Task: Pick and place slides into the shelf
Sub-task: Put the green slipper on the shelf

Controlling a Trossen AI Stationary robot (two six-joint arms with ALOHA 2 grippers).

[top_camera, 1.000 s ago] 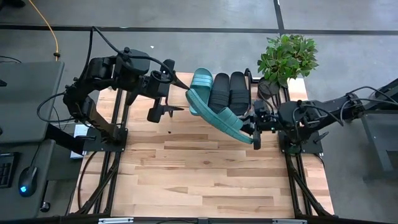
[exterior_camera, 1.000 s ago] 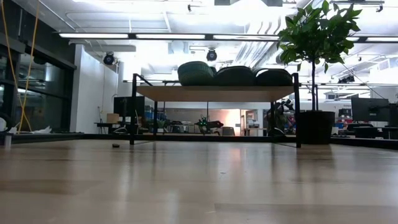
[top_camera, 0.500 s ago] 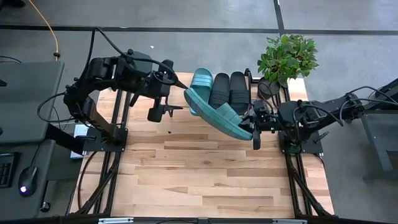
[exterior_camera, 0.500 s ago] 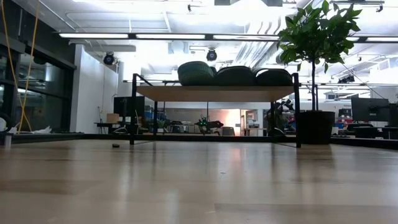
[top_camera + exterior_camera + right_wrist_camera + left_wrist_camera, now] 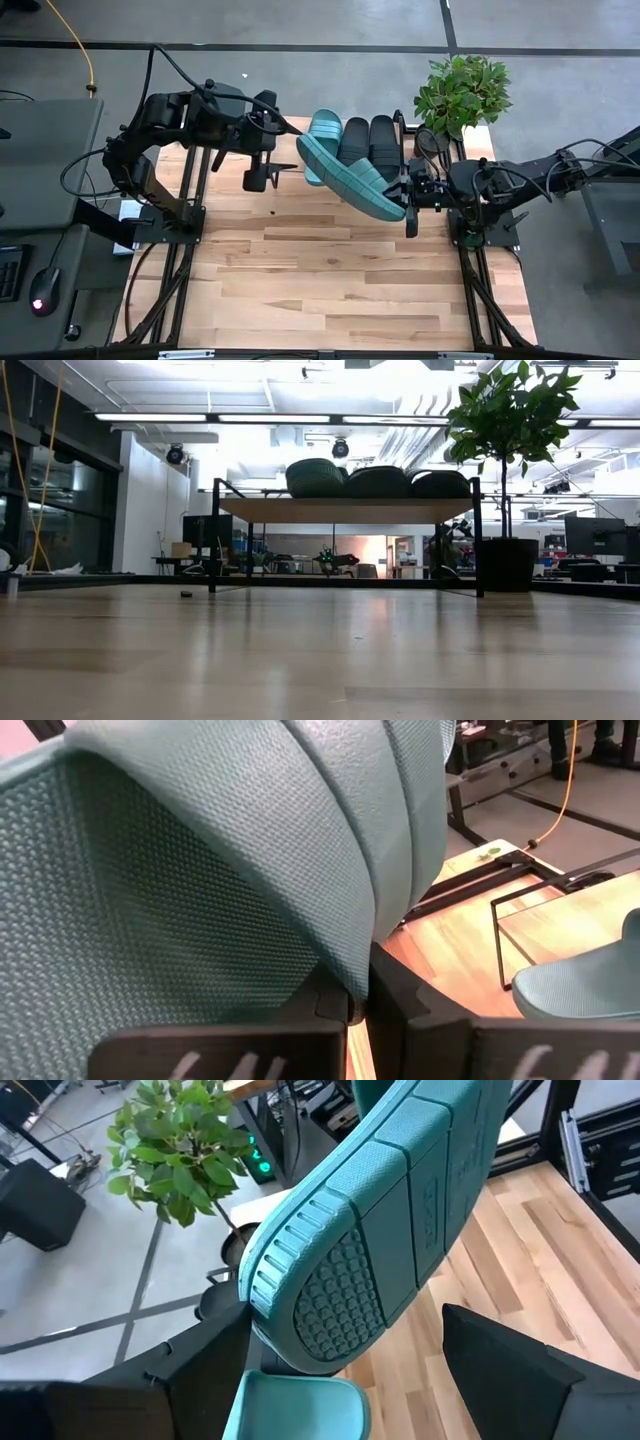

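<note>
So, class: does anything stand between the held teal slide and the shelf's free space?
Nothing visible: the right gripper holds the teal slide above the shelf, beside three slides already there.

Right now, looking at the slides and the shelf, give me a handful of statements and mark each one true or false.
1. Three slides already sit on the shelf. True: a teal slide on the shelf and two black slides lie side by side on top.
2. The right gripper is shut on the held teal slide. True.
3. The left gripper grips the same slide. False: it is open, beside the slide's free end.
4. The held slide lies flat on the table. False: it is up in the air, slanting in front of the shelf.
5. The potted plant stands on the left arm's side. False: it is by the right arm.
</note>
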